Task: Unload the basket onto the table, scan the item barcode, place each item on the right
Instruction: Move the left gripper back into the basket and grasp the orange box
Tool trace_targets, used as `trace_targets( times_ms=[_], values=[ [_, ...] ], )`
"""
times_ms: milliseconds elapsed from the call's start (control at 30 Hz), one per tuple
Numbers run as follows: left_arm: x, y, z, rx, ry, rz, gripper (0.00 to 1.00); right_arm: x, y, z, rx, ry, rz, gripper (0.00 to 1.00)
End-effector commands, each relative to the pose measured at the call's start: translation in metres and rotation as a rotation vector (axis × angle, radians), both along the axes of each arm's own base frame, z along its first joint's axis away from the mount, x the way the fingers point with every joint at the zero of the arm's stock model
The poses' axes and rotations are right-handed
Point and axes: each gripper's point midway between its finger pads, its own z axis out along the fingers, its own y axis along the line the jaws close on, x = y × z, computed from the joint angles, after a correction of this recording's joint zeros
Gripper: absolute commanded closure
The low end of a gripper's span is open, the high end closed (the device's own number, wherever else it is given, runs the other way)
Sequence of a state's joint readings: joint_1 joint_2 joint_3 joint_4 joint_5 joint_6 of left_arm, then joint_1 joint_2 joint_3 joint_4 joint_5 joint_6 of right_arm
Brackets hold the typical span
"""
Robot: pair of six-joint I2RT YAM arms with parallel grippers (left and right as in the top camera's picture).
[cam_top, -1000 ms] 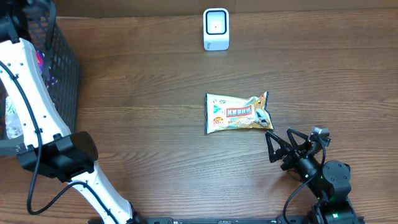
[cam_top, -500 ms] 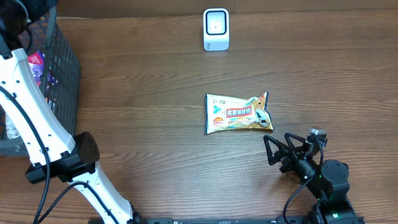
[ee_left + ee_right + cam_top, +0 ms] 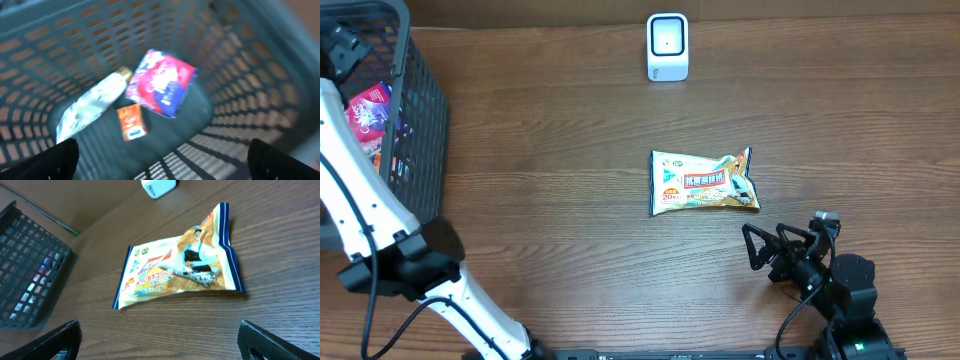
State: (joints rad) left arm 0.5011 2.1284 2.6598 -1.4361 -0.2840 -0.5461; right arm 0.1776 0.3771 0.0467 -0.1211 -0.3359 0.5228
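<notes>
A wipes packet [image 3: 705,182] with a blue-edged, printed wrapper lies flat mid-table; the right wrist view shows the packet [image 3: 180,267] from the front. The white barcode scanner [image 3: 667,46] stands at the far edge, its window facing the table. My right gripper [image 3: 762,250] is open and empty, near the front edge, a short way in front of the packet. My left gripper [image 3: 162,162] hangs open over the black basket [image 3: 415,120]. Below it lie a pink-red pack [image 3: 160,82], a silvery pouch [image 3: 90,102] and a small orange packet [image 3: 131,121].
The mesh basket [image 3: 250,65] fills the table's left edge, and its walls rise below the left gripper. The white left arm [image 3: 365,210] runs along the basket's near side. Bare wood lies between packet and scanner [image 3: 158,187].
The right gripper has drawn back from the packet toward the front edge. The left arm has swung left, uncovering more of the basket's contents. Both grippers stay open.
</notes>
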Motion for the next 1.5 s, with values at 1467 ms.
trace_targets(
  times_ms=[1467],
  values=[
    [-0.024,0.032,-0.278,-0.220,0.166,0.198,0.00,-0.002,-0.003,-0.001,-0.078,-0.008,0.016,0.00]
  ],
)
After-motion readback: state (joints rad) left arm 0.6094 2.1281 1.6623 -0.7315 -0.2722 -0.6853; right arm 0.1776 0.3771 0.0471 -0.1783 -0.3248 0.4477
